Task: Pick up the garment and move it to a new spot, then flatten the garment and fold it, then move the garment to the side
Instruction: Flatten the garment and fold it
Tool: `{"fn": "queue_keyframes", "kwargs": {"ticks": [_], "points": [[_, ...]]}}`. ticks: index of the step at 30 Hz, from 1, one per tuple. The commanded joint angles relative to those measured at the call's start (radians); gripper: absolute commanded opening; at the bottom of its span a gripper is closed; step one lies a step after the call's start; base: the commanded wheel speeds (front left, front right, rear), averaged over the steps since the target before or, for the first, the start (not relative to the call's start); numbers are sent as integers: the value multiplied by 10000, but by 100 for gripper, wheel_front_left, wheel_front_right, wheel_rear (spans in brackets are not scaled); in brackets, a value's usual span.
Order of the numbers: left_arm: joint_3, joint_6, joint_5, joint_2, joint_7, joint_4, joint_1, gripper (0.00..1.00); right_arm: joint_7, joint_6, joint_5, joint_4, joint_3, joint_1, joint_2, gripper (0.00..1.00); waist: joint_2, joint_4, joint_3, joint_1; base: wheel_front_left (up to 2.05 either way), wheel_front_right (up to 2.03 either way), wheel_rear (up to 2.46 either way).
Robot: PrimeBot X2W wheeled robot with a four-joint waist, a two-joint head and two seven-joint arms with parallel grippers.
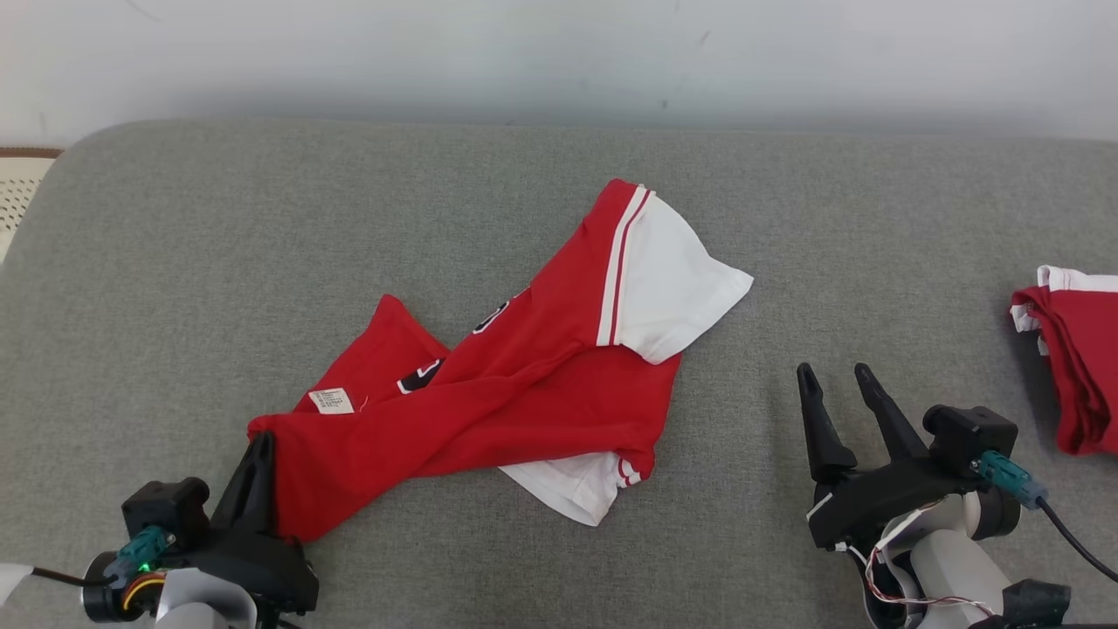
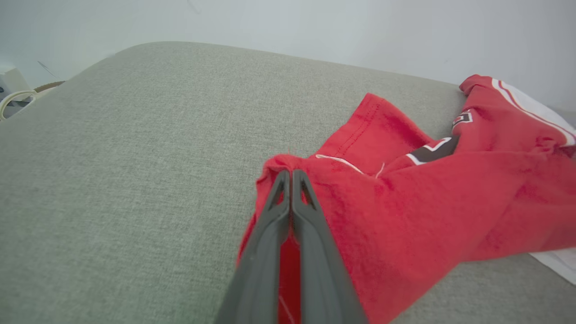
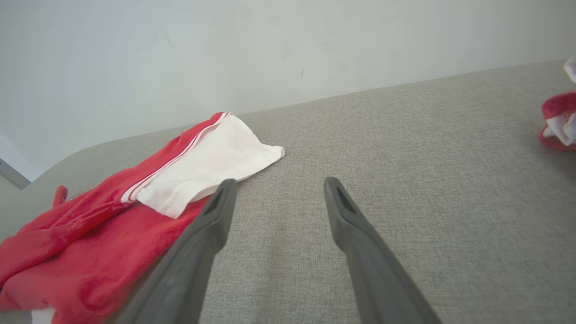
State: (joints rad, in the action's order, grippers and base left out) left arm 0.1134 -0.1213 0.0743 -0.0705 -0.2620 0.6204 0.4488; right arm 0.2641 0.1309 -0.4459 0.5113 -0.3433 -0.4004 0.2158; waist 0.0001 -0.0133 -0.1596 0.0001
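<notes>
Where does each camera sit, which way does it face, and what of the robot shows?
Head view: on the head, looking forward and down at the grey cushion and red shirt; left pincer shut on the shirt, right pincer open.
Left wrist view: on the left wrist, along its shut fingers at the shirt's pinched edge.
Right wrist view: on the right wrist, along its open fingers over bare cushion beside the white sleeve.
All share the shirt.

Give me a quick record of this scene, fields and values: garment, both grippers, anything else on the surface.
surface: grey padded top
garment: red shirt with white sleeves, crumpled, mid-surface
left gripper: shut on the red shirt's near-left corner
right gripper: open, empty, right of the shirt, not touching it
other item: second red and white garment at right edge
stage: corner gripped; shirt not yet flattened or folded
</notes>
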Motion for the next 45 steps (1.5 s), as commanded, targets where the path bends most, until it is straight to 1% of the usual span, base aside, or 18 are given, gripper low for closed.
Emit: {"fn": "queue_keyframes", "kwargs": {"ticks": [1,5,8,9,14,16,18,21,23,25,26,27,28,29,33,37,39,45], "points": [[-67,-19,3,4,-41,-200,-280,0,-1,-4,95,37,44,19,-19,100,-1,-64,60,-1,0,0,0],[-403,-69,-153,41,-41,-1257,-588,0,-1,-4,75,67,143,214,-67,100,-1,-231,213,-1,0,0,0],[-1195,-72,-312,4,-41,-1982,-1101,0,-3,-4,69,98,238,301,-129,100,-1,-379,356,-1,0,0,0],[-1195,-72,-312,4,-41,-1982,-1101,0,-3,-4,69,98,238,301,-129,100,-1,-379,356,-1,0,0,0],[-3089,-76,169,-547,-41,-2747,-1906,0,-1,-4,72,156,291,533,-236,100,-1,-597,589,-1,0,0,0],[-3667,-78,430,-803,-41,-2908,-2224,0,-1,-4,57,183,329,531,-252,100,-1,-665,672,-1,0,0,0],[-4050,-79,560,-1069,-41,-2959,-2473,0,-1,-4,41,208,320,610,-292,100,-1,-706,744,-1,0,0,0],[-4424,-80,825,-1233,-41,-2809,-2850,0,-1,-4,7,265,322,722,-301,100,-1,-745,892,-1,0,0,0],[-4440,-80,1006,-1320,-41,-2629,-3054,15,-1,-4,-32,286,310,725,-297,100,-1,-743,1004,-1,0,0,0],[-4528,-80,1062,-1336,-41,-2408,-3268,21,-3,-4,-62,303,321,817,-274,100,-1,-743,1126,-1,0,0,0],[-4525,-80,1163,-1314,-43,-2275,-3387,30,-1,-4,-76,324,336,885,-258,100,-1,-746,1187,-1,0,0,0],[-4463,-81,1226,-1305,-41,-2118,-3477,49,-3,-4,-67,344,355,935,-245,100,-1,-757,1253,-1,0,0,0],[-4412,-81,1302,-1297,-41,-1873,-3598,93,-3,-4,-71,366,377,975,-241,100,-1,-768,1334,-1,0,0,0],[-4286,-81,1359,-1271,-41,-1653,-3662,100,-1,-4,-78,376,390,990,-243,100,-1,-774,1393,-1,0,0,0],[-3586,-81,1350,-931,-41,-1344,-3788,100,-1,-4,-25,389,493,1082,-228,100,-1,-788,1537,-1,0,0,0],[-2860,-49,1140,-589,-41,-1634,-3958,100,-3,-4,40,377,604,1149,-256,100,-1,-790,1626,-1,0,0,0],[-2722,-58,1001,-378,-41,-1800,-3948,100,-1,-4,67,377,629,1178,-277,100,-1,-787,1663,-1,0,0,0],[-2480,-69,810,3,-41,-1826,-3920,100,-1,-4,156,304,625,1199,-353,100,-1,-655,1738,-1,0,0,0]]}}
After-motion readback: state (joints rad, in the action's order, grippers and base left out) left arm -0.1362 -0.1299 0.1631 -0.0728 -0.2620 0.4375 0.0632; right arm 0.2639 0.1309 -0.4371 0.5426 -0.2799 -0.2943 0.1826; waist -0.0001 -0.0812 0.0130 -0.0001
